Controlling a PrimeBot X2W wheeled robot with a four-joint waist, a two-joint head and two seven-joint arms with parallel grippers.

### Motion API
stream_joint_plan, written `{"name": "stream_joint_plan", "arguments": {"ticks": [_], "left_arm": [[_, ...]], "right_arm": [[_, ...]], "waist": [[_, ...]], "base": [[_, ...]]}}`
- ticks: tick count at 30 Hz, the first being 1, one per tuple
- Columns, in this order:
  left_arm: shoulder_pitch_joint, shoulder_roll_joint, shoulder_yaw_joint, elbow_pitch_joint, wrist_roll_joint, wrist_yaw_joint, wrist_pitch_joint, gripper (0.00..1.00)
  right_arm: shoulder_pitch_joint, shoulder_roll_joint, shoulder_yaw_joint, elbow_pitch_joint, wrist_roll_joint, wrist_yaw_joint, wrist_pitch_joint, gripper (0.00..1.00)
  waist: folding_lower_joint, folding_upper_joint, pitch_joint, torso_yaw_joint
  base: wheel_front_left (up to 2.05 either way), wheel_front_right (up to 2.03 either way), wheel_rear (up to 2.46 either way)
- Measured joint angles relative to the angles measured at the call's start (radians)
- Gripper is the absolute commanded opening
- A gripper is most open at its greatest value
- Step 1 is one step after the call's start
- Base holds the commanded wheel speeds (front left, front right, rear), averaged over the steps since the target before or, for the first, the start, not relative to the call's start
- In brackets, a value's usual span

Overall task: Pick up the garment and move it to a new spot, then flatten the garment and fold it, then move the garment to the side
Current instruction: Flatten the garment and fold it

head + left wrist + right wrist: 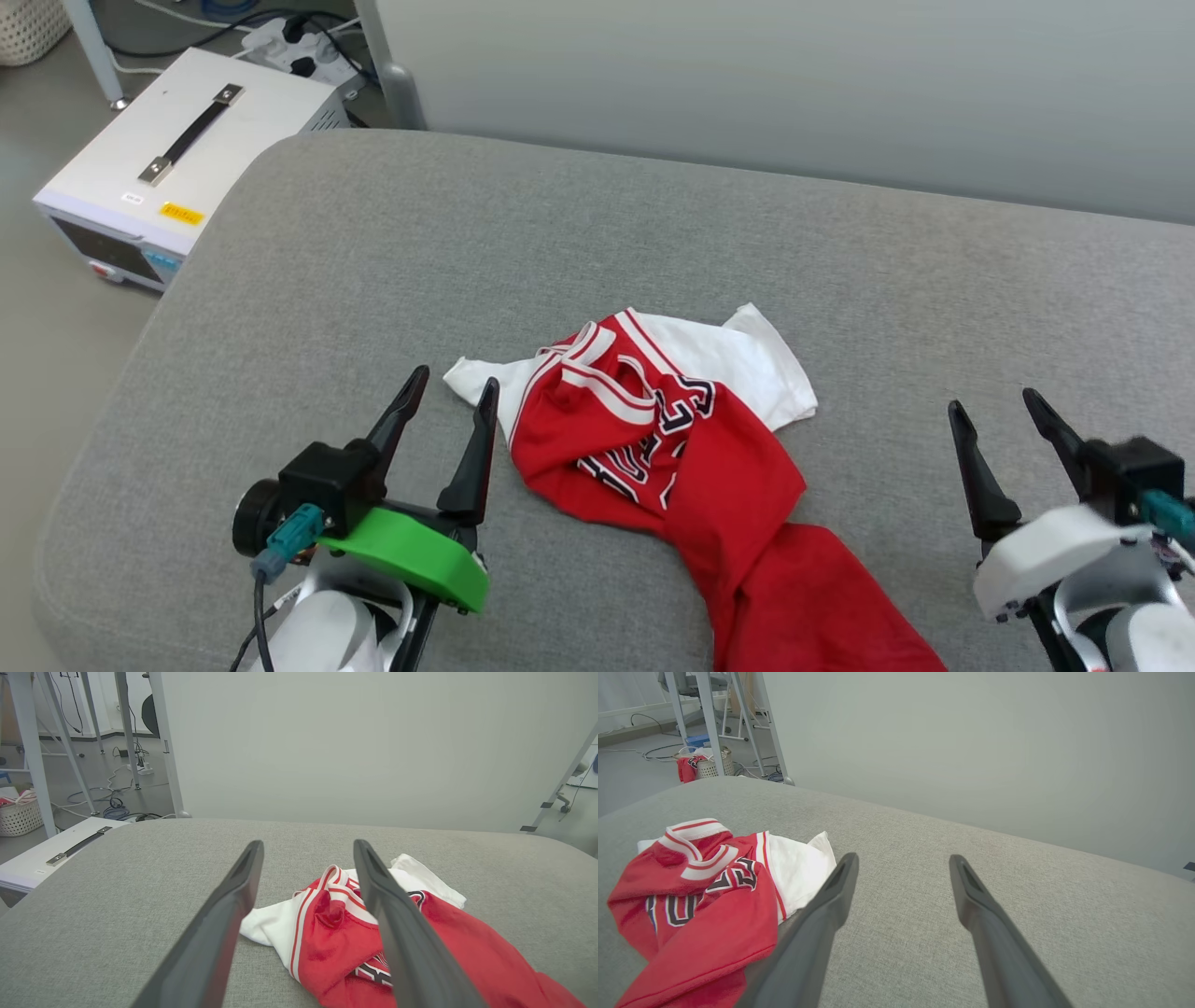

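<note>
The garment (738, 467) lies crumpled at the near middle of the coarse grey woven cushion (373, 280): glossy red jersey, white sleeves, striped collar, creased black lettering. The left gripper (456, 378) and right gripper (991, 399) flank it, tapered dark fingers spread and empty.

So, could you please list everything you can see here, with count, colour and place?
garment: one, red with white sleeves, crumpled on the pad, between the grippers
pad: one, grey fabric, beneath the garment
box: one, white with black handle, floor beyond the pad's left corner
basket: one, white woven, floor far left
power strip: one, white, floor behind the box
left gripper: one, dark fingers, open, beside the garment's white sleeve
right gripper: one, dark fingers, open, right of the garment
</note>
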Motion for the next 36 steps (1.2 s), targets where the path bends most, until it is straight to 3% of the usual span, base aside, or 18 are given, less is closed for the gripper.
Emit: {"name": "stream_joint_plan", "arguments": {"ticks": [6, 13, 16, 28, 29, 30, 31, 36], "left_arm": [[-0.02, -0.035, -0.021, 0.012, 0.013, -0.006, -0.009, 1.0], [-0.052, -0.067, -0.028, 0.041, 0.015, -0.022, -0.012, 1.0], [-0.067, -0.094, -0.028, 0.06, 0.023, -0.031, -0.02, 1.0], [-0.074, -0.135, 0.0, 0.075, 0.044, -0.06, -0.02, 1.0], [-0.074, -0.136, 0.003, 0.077, 0.047, -0.062, -0.02, 1.0], [-0.073, -0.137, 0.006, 0.078, 0.05, -0.063, -0.02, 1.0], [-0.073, -0.137, 0.009, 0.08, 0.05, -0.063, -0.02, 1.0], [-0.07, -0.134, 0.027, 0.086, 0.061, -0.069, -0.02, 1.0]], "right_arm": [[-0.18, -0.136, 0.115, 0.026, 0.091, 0.0, 0.368, 1.0], [-0.391, -0.208, 0.237, 0.147, 0.236, 0.0, 0.689, 1.0], [-0.483, -0.231, 0.289, 0.26, 0.267, 0.0, 0.808, 1.0], [-0.569, -0.246, 0.336, 0.439, 0.279, 0.0, 0.845, 1.0], [-0.569, -0.247, 0.337, 0.447, 0.28, 0.0, 0.839, 0.46], [-0.569, -0.248, 0.339, 0.455, 0.28, 0.0, 0.827, 0.33], [-0.569, -0.248, 0.34, 0.46, 0.28, 0.0, 0.815, 0.0], [-0.567, -0.243, 0.342, 0.483, 0.286, 0.0, 0.736, 0.0]], "waist": [[0.0, 0.0, 0.05, 0.055], [0.0, 0.0, 0.103, 0.129], [0.0, 0.0, 0.135, 0.19], [0.0, 0.0, 0.195, 0.302], [0.0, 0.0, 0.197, 0.307], [0.0, 0.0, 0.198, 0.31], [0.0, 0.0, 0.196, 0.31], [0.0, 0.0, 0.182, 0.292]], "base": [[0.0, 0.0, 0.0], [0.0, 0.0, 0.0], [0.0, 0.0, 0.0], [0.0, 0.0, 0.0], [0.0, 0.0, 0.0], [0.0, 0.0, 0.0], [0.0, 0.0, 0.0], [0.0, 0.0, 0.0]]}}
